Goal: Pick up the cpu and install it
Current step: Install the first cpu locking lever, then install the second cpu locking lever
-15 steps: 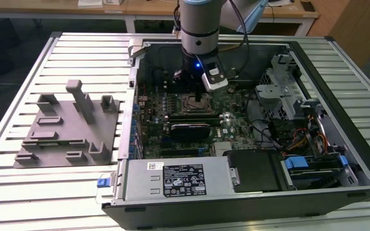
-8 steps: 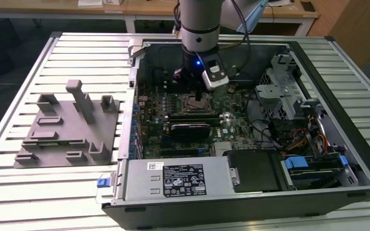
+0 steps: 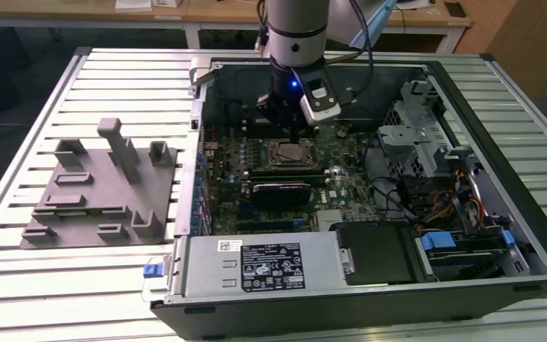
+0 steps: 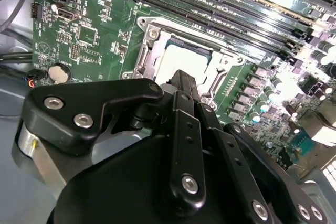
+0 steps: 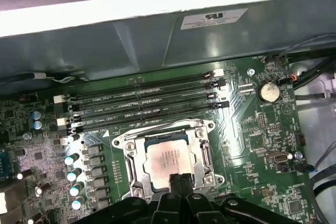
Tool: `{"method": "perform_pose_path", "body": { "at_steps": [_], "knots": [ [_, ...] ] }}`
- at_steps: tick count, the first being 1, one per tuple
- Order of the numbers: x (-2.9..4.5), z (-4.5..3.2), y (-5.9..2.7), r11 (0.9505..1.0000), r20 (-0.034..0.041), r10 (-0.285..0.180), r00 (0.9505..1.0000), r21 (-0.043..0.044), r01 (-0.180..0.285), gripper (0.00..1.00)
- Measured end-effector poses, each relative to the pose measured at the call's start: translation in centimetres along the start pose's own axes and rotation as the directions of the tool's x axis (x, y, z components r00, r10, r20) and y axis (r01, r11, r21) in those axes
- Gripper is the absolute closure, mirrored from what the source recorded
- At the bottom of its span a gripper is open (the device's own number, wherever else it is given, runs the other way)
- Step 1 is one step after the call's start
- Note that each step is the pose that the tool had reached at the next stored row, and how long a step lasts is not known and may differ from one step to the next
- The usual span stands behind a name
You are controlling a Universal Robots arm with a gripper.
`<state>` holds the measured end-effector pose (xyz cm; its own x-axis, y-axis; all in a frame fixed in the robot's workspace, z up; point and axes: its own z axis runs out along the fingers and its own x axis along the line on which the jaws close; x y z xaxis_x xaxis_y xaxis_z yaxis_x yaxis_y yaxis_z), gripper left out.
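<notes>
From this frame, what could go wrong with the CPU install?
1. The cpu lies inside the socket frame with the pincer right at its edge; a sideways nudge could shift the chip off its seat.
2. The pincer sits low over the motherboard, beside the memory slots and a row of capacitors; a careless withdrawal might clip them.

Socket frame [image 5: 202,153] rings the cpu [image 5: 169,161]; memory slots [image 5: 142,106] alongside; pincer just above.
</notes>
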<state>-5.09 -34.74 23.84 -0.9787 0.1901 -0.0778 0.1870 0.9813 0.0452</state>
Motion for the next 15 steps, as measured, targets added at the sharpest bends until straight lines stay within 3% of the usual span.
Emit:
{"method": "perform_pose_path", "body": {
  "at_steps": [15],
  "knots": [
    [-0.05,-0.69,0.03,1.0000,-0.0001,0.000,1.0000,0.0003,0.000,0.89]
  ]
}}
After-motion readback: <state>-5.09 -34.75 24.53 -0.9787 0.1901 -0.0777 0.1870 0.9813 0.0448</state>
